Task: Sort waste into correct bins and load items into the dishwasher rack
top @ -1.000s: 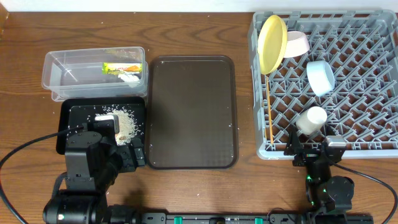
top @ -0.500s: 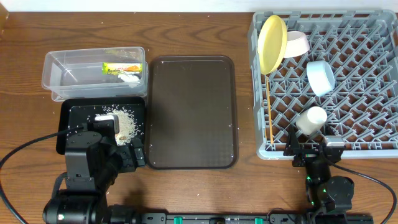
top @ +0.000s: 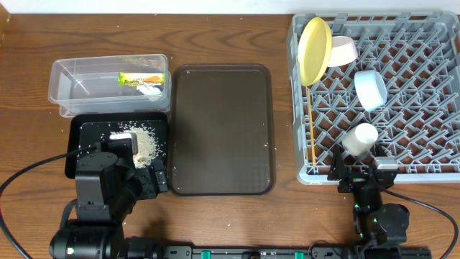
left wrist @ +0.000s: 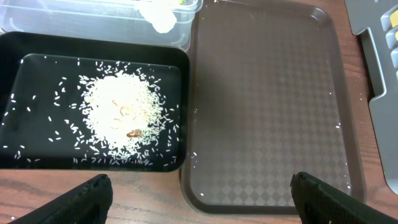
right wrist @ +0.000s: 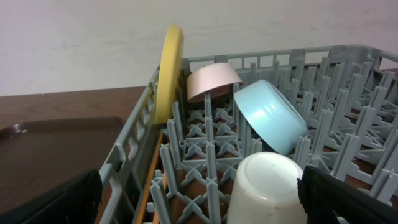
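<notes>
The grey dishwasher rack [top: 410,108] holds the yellow plate [top: 314,50] on edge, a pale pinkish-white bowl [top: 343,50], the light blue bowl [top: 370,89], the pale cup [top: 359,138] upside down and the chopsticks [top: 310,122] along its left wall. The same items show in the right wrist view: plate [right wrist: 169,71], blue bowl [right wrist: 270,115], cup [right wrist: 264,190]. The clear tub [top: 108,85] holds the printed wrapper [top: 140,79] and white scrap [top: 151,91]. The black tray [left wrist: 37,50] holds rice grains [left wrist: 121,115]. My left gripper [left wrist: 200,202] is open and empty. My right gripper [right wrist: 199,202] is open at the rack's front edge.
The large dark brown serving tray [top: 223,129] lies between the bins and the rack, with a few stray rice grains on it [left wrist: 273,106]. Cables run from both grippers out to the left and right sides of the overhead view.
</notes>
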{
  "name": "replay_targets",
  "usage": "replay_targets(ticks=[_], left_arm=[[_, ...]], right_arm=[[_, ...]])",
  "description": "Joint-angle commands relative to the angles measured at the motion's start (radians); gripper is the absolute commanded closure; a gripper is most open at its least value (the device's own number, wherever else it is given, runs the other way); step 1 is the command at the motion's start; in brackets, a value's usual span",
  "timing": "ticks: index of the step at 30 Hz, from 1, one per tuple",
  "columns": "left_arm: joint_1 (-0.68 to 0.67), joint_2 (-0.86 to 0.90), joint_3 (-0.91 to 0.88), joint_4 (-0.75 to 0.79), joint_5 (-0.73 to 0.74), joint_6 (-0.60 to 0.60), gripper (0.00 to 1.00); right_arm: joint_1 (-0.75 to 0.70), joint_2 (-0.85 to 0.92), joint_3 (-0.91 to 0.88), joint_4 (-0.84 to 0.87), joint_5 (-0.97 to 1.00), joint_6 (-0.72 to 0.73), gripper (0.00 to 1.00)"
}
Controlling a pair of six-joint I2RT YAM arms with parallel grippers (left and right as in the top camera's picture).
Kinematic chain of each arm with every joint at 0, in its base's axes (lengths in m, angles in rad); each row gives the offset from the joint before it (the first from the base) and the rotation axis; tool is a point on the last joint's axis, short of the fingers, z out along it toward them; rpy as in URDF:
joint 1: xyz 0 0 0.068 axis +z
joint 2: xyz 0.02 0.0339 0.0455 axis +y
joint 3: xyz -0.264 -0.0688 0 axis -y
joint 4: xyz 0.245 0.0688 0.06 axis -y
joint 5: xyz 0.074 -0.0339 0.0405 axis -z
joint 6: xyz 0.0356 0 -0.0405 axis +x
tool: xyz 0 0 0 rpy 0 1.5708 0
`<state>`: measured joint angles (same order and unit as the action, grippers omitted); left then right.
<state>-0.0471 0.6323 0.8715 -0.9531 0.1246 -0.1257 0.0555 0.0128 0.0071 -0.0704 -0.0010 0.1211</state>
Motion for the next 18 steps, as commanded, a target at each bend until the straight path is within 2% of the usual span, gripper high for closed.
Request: replay_targets(ticks=[1, 8, 12, 18], left_arm=[[-0.003, 0.000, -0.005, 0.001, -0.002, 0.013, 0.06], [-0.010, -0.060, -0.019, -0.018, -0.005, 0.019, 0.06], [-0.010, -0.181, -0.119, 0.104, -0.006, 0.071, 0.06], [-0.010, -0.389, -0.378, 0.332, -0.005, 0.068, 0.06]], right_arm=[[-0.022, -0.006, -0.002, -0.005, -0.007, -0.014, 0.01], [-0.022, -0.006, -0.002, -0.005, -0.007, -0.014, 0.01], [-0.022, -0.006, -0.002, -0.005, -0.007, -0.014, 0.01], [-0.022, -0.006, -0.002, -0.005, -0.007, -0.014, 0.01]])
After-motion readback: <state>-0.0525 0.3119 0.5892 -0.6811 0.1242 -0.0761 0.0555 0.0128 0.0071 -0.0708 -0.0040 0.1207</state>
